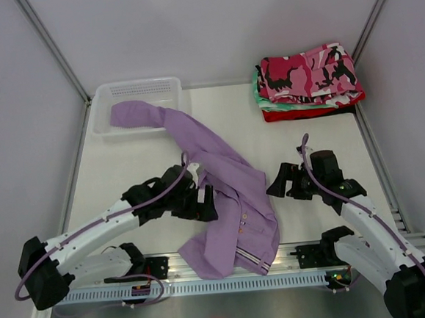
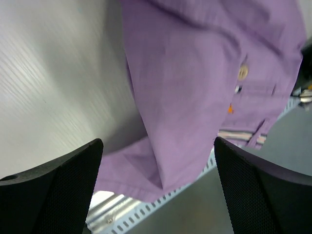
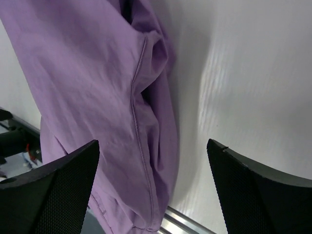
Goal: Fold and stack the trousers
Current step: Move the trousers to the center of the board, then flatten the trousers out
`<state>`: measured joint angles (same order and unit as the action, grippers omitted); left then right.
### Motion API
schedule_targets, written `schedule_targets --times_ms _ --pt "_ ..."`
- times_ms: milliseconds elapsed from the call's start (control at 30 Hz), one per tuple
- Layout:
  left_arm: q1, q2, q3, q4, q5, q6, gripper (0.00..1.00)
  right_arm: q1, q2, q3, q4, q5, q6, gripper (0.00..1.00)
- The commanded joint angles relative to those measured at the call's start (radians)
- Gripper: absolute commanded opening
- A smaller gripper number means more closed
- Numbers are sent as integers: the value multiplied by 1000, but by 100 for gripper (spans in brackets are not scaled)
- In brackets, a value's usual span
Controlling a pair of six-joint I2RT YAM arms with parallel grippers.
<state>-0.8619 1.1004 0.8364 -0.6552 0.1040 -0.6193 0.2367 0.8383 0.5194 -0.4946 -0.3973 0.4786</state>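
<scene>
Top view: I find bright, even light, with soft shadows beside the lilac trousers [image 1: 241, 223]. Left wrist view blurred. Right wrist view: glare patch on the tabletop [image 3: 234, 73].

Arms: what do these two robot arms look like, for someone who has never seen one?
The left arm and right arm match: white tube-like shells, chunky black joints and a lilac cable running along each. Each ends in black, with two broad fingers whose faces are finely dotted.
</scene>
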Motion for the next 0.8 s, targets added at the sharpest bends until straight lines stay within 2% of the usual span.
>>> schedule_targets --times_ms 0,133,233,267,333,367,433,467,500,567,600,700,767 --pt "-63 -73 -124 155 137 -114 100 22 -44 -33 110 -123 98 96" --pt "-219 31 -82 170 88 -109 100 70 -48 -25 36 -107 61 94" --pt "-359 206 -19 141 -39 -70 100 88 -79 -45 18 -81 74 93" --pt "-373 293 -7 138 -67 -66 99 90 -88 -62 30 -75 83 94" --pt "-391 366 16 134 -92 -69 95 95 -110 -76 45 -77 123 94" --pt "-393 398 21 135 -96 -76 90 98 -117 -88 57 -90 136 94" --pt "-393 443 38 132 -99 -76 69 110 -136 -91 70 -84 156 94" --pt "-393 443 50 103 -146 -79 58 116 -140 -88 62 -75 153 93" --pt "-393 437 73 89 -170 -82 42 124 -142 -85 56 -71 147 93" --pt "-390 383 98 65 -229 -80 23 145 -139 -84 53 -58 149 92" --pt "-387 359 124 34 -254 -79 2 159 -130 -88 63 -58 153 91" --pt "-316 253 188 -52 -311 -76 2 196 -101 -84 80 -40 164 90" --pt "-170 176 222 -84 -307 -50 2 216 -81 -75 77 1 160 90"
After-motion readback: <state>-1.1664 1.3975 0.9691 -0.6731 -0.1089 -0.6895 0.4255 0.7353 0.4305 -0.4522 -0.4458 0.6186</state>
